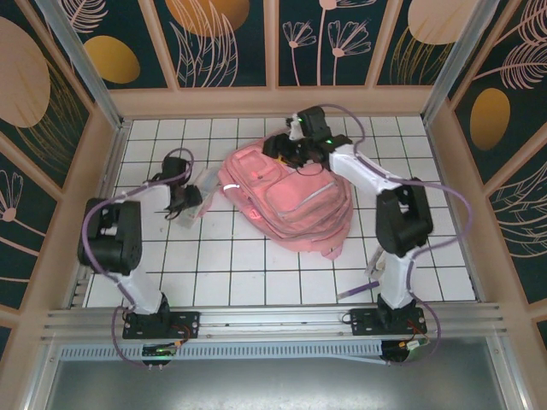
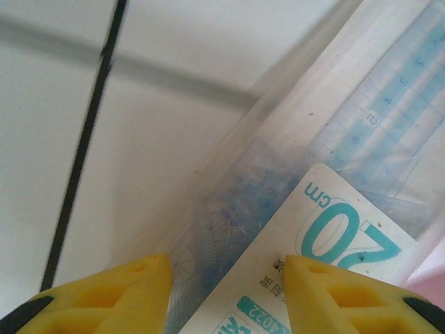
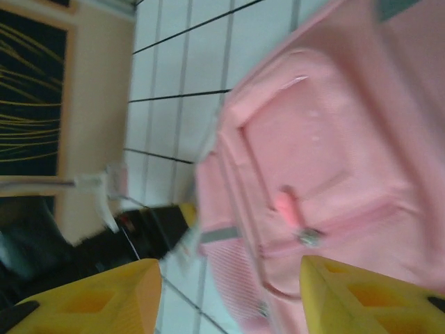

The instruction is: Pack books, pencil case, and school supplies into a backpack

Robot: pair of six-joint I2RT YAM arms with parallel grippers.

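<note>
One step appeared in hand, stowing the ruler set [image 2: 278,174]: toward the table's [image 1: 256,265] left edge the left gripper [image 2: 226,268] straddled it, clamping unconfirmed, just beside the backpack [image 1: 291,201], above whose far end the right gripper [image 3: 222,268] hung unclenched; next required: firm hold, lift, an open compartment.

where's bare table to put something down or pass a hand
Bare tiles: the near strip between backpack and arm bases; the far-left corner behind the left end effector. Crowded: around the ruler set between that end effector and the backpack, and by the right end effector at its far end.
</note>
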